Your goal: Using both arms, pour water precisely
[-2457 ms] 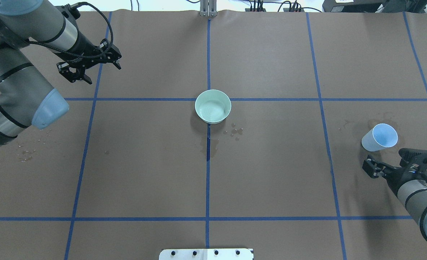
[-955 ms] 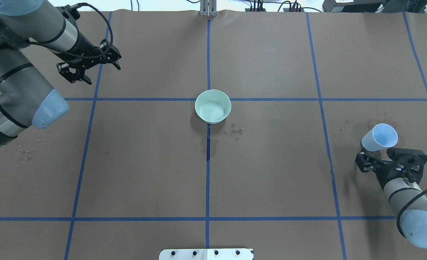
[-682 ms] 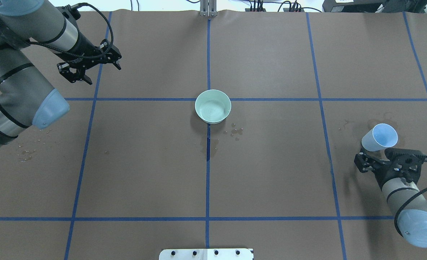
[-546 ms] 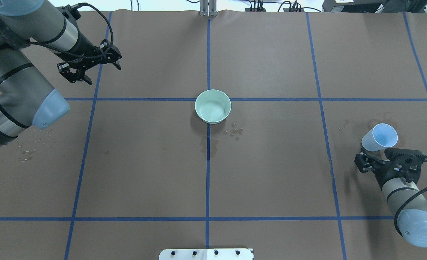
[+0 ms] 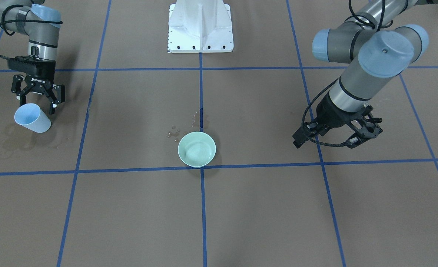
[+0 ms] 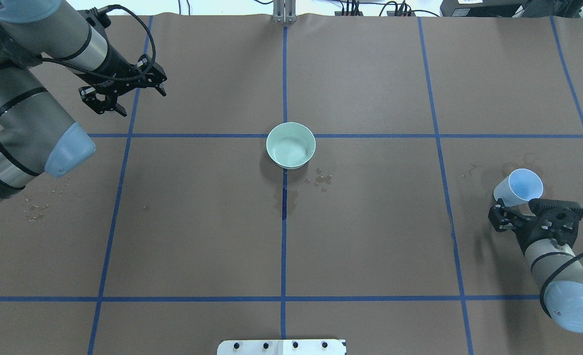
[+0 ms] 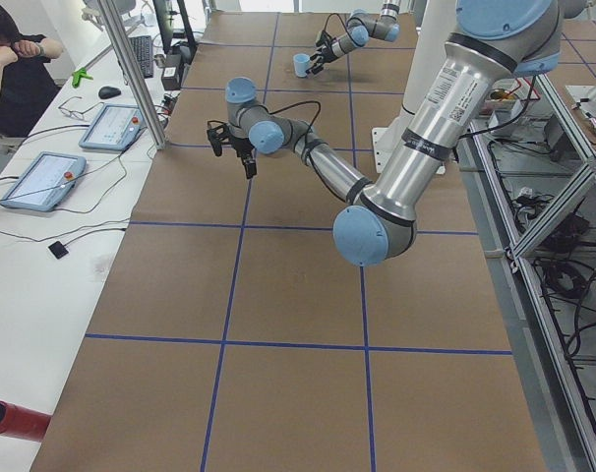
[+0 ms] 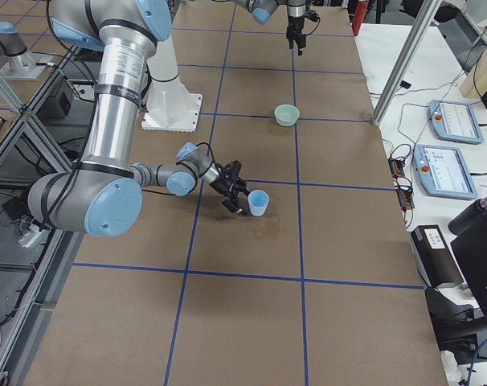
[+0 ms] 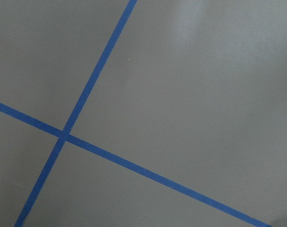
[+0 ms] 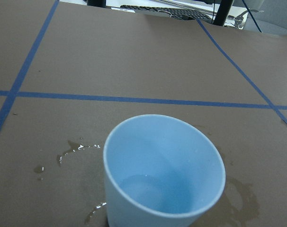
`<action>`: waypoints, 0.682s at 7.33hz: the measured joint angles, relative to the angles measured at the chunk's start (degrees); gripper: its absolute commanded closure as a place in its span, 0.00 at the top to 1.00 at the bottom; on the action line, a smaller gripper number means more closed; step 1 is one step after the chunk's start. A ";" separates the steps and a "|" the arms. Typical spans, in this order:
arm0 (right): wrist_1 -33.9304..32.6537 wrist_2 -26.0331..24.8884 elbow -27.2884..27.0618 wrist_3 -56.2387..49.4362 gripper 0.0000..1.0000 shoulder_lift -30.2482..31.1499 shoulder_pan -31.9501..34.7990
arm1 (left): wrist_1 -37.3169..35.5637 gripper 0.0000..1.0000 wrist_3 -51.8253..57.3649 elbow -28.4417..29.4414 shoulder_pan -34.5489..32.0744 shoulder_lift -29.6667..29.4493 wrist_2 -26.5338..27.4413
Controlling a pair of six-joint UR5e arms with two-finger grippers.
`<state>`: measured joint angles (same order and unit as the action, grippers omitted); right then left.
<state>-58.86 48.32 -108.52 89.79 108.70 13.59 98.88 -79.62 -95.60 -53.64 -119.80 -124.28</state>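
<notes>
A light blue cup (image 6: 517,188) stands tilted-looking at the table's right side, also seen as the cup (image 5: 32,118) in the front view. My right gripper (image 6: 504,213) is open and sits right beside the cup (image 8: 258,203), not closed on it. The right wrist view looks into the cup (image 10: 163,175), where only the plain floor shows at the bottom. My left gripper (image 6: 142,101) hovers open and empty over the far left of the table, well away from the mint green bowl (image 6: 290,145).
Spilled drops (image 6: 322,180) and a damp stain lie just in front of the bowl (image 5: 196,149). Wet marks (image 10: 77,149) surround the cup. Blue tape lines (image 9: 64,136) grid the brown table cover. A white pedestal base (image 5: 200,26) stands at the robot's edge.
My right gripper has swung in and moved down to the cup's side, staying open. The cup, the bowl and the left arm have hardly moved.
</notes>
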 measured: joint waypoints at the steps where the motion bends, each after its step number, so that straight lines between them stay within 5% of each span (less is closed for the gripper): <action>1: -0.01 0.01 0.03 -0.61 0.97 -0.15 0.43 | 0.00 1.00 0.00 0.03 0.10 0.00 0.02; 5: -0.02 0.00 0.77 -2.21 0.97 -1.66 1.34 | 0.19 1.00 0.11 -0.05 0.61 1.06 1.64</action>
<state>-58.89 48.32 -107.75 87.58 107.04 14.94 99.07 -79.52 -95.65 -53.02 -118.73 -122.64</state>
